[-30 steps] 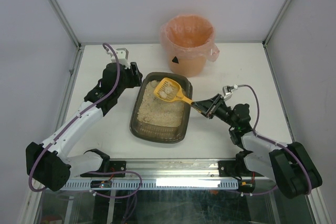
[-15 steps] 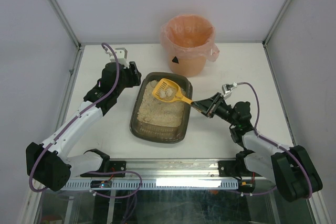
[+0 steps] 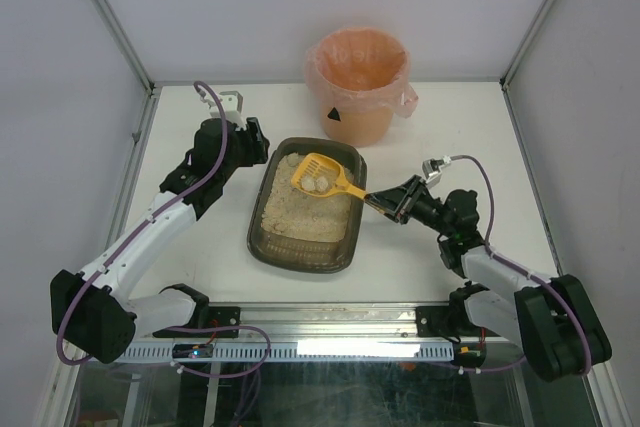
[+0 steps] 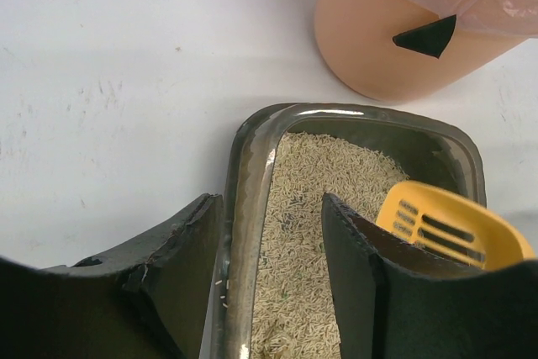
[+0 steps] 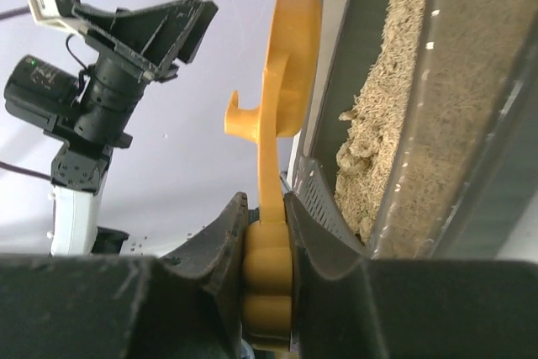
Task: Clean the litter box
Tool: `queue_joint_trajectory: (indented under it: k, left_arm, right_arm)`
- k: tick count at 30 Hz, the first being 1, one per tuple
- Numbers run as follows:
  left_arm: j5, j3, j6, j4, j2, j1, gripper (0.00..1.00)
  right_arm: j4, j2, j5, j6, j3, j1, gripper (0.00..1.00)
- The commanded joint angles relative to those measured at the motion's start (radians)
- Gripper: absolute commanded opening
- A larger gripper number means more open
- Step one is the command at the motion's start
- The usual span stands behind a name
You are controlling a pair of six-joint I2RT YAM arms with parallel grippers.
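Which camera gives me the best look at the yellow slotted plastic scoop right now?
Top external: the whole yellow slotted plastic scoop shows, pale clumps in its blade, handle in the right gripper. Left wrist catches only part of its blade. Right wrist sees the scoop edge-on, handle clamped.

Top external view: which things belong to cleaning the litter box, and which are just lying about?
In use: litter box; yellow scoop carrying clumps, held by right end effector; pink-lined bin; left end effector hanging empty near the box rim.
Lying about: none seen; the table is only the support.
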Motion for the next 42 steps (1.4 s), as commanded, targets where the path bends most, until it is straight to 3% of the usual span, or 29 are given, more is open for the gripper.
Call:
queue_joint_trajectory:
  k: [1,3,7,10,13,16,20,23,27,30,33,37,40,42]
  left_arm:
    - [0.024,0.003,0.005,0.051,-0.007,0.011,0.52]
    - [0.017,-0.002,0.004,0.052,-0.009,0.011,0.53]
    - [0.018,0.001,0.004,0.051,-0.013,0.013,0.53]
    - [0.009,-0.007,0.003,0.050,-0.017,0.013,0.55]
    - [0.011,-0.001,0.005,0.049,-0.018,0.014,0.55]
    - [-0.001,-0.008,0.002,0.049,-0.025,0.016,0.58]
    - [0.003,-0.004,0.000,0.049,-0.028,0.020,0.60]
    - [-0.002,-0.009,-0.004,0.048,-0.031,0.022,0.62]
    - [0.006,-0.004,-0.006,0.046,-0.030,0.025,0.64]
    - [-0.003,-0.015,-0.008,0.045,-0.039,0.025,0.65]
    - [-0.001,-0.011,-0.006,0.043,-0.037,0.027,0.65]
    - [-0.009,-0.018,-0.007,0.038,-0.045,0.028,0.66]
    - [-0.007,-0.013,-0.006,0.036,-0.048,0.031,0.66]
    - [-0.019,-0.014,-0.003,0.033,-0.051,0.030,0.66]
  right_arm:
    - [0.070,-0.032,0.028,0.029,0.000,-0.024,0.00]
    - [0.074,0.022,-0.086,-0.013,0.078,0.022,0.00]
    - [0.028,-0.018,0.029,0.021,0.018,-0.030,0.00]
    - [0.048,0.043,-0.090,-0.015,0.102,0.030,0.00]
    - [-0.015,-0.022,0.062,0.032,0.021,-0.018,0.00]
    - [-0.013,0.033,-0.087,-0.036,0.114,0.029,0.00]
    - [-0.063,-0.038,0.051,0.019,0.042,-0.025,0.00]
    - [-0.059,0.043,-0.105,-0.047,0.144,0.042,0.00]
    - [-0.137,-0.019,0.055,0.018,0.063,-0.002,0.00]
    - [-0.101,0.057,-0.095,-0.031,0.157,0.062,0.00]
    - [-0.202,-0.028,0.058,-0.015,0.102,0.020,0.00]
    - [-0.166,0.065,-0.111,-0.066,0.191,0.055,0.00]
    - [-0.213,-0.004,0.025,-0.055,0.141,0.035,0.00]
    - [-0.226,0.030,-0.071,-0.097,0.199,0.054,0.00]
